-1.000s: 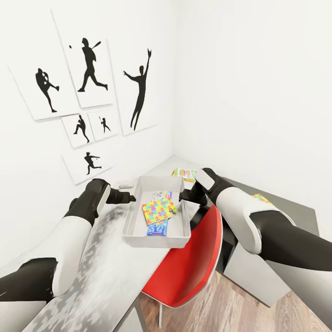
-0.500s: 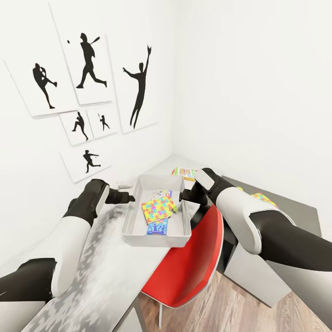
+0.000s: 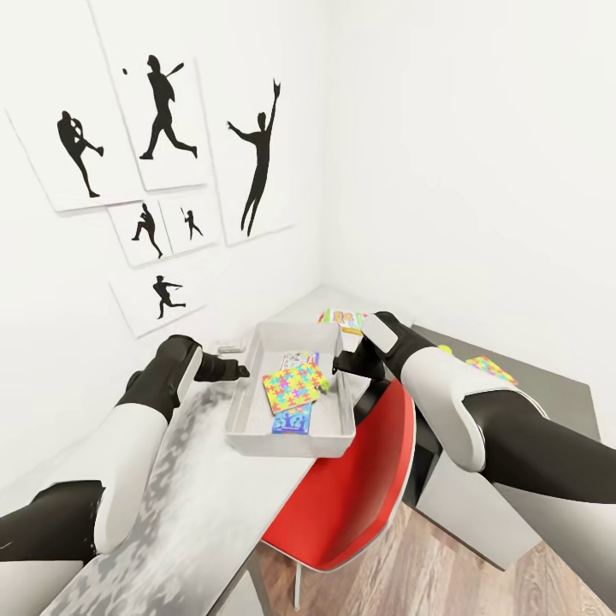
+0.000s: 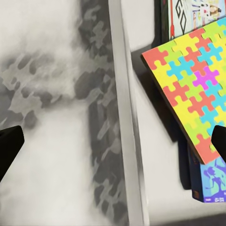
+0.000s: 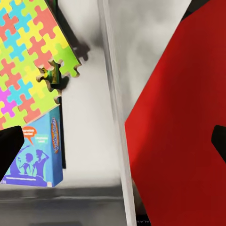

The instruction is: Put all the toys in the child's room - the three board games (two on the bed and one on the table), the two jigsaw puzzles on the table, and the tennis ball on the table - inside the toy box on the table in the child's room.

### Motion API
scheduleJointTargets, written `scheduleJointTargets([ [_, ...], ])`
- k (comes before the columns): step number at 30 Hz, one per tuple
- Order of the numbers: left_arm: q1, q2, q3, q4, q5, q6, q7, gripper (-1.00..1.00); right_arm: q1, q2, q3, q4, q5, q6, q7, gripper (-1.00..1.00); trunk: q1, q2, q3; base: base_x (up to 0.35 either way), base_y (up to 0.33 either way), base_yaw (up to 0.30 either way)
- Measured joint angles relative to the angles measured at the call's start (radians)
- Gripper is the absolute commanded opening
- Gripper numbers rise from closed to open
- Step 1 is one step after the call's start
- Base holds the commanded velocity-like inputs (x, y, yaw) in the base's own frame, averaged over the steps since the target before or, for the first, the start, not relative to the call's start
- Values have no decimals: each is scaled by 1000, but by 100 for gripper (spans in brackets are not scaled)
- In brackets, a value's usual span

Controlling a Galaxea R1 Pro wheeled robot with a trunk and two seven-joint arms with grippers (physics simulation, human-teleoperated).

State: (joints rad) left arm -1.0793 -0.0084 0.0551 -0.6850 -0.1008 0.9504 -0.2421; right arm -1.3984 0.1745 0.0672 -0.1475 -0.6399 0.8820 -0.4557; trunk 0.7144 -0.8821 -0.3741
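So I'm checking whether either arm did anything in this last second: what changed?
Little changed. The camera swung slightly, so the wall pictures slid left and more of the second jigsaw puzzle came into view. Both grippers, left and right, stay open at the toy box walls; the puzzle and board games inside lie unchanged.

Red chair [image 3: 342,488], wall pics [image 3: 162,154]

**A child's bedroom corner**

Black sports-silhouette pictures [image 3: 162,120] hang on the white wall above the pale desk [image 3: 205,505]. On that desk sits a grey toy box [image 3: 248,411] holding a jigsaw puzzle [image 3: 293,387]; a red chair [image 3: 342,496] stands beside it on wood-plank floor [image 3: 428,582].
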Motion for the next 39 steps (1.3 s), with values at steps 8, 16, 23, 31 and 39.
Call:
scheduleJointTargets([
  [8, 9, 0, 0, 0, -1, 0, 0, 100, 0, 0, 0, 0, 0, 0, 0, 100, 0, 0, 0, 0, 0, 0],
  [16, 11, 0, -1, 2, -1, 0, 1, 100, 0, 0, 0, 0, 0, 0, 0, 100, 0, 0, 0, 0, 0, 0],
  [23, 11, 0, 0, 34, 1, 0, 6, 100, 0, 0, 0, 0, 0, 0, 0, 100, 0, 0, 0, 0, 0, 0],
  [31, 11, -1, -1, 59, 1, 2, 9, 100, 0, 0, 0, 0, 0, 0, -1, 100, 0, 0, 0, 0, 0, 0],
  [39, 11, 0, 0, 62, 1, 3, 10, 100, 6, 0, 1, 0, 0, -2, -1, 100, 0, 0, 0, 0, 0, 0],
])
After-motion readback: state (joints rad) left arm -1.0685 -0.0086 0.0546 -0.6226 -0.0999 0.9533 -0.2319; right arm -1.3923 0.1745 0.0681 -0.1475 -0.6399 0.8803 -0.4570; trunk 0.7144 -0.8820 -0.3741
